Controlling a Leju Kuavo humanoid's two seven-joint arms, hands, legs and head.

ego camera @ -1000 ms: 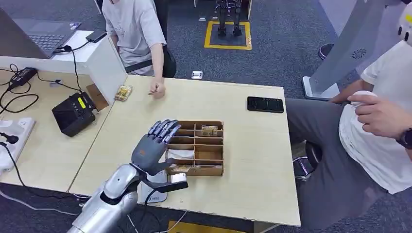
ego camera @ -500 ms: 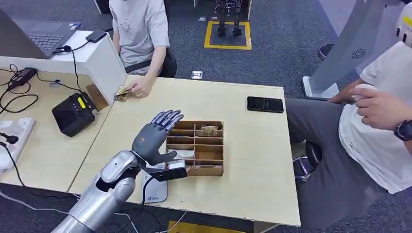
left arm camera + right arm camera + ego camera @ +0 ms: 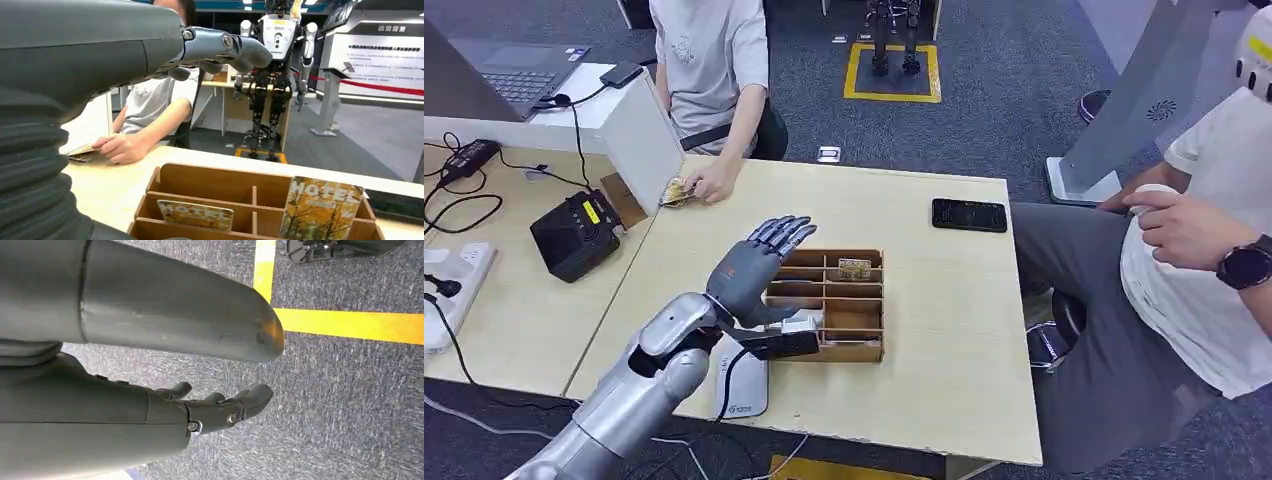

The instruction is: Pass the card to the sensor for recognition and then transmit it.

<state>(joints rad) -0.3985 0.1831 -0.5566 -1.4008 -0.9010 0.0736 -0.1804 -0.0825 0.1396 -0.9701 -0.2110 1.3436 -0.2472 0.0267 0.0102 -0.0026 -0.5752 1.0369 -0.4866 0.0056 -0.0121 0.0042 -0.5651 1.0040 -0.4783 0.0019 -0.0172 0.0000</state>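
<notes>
Risen since before, left hand [image 3: 749, 275] hovers, fingers released, over the wooden table [image 3: 944, 330]; grey carpet [image 3: 984, 130] beyond.

"HOTEL" on two cards [image 3: 320, 209] [image 3: 196, 215] in organizer [image 3: 210, 182]

A phone [image 3: 969, 215] lies on the table [image 3: 944, 330] well right of the hand. A laptop [image 3: 509, 80] and black box [image 3: 574, 235] sit far left.
</notes>
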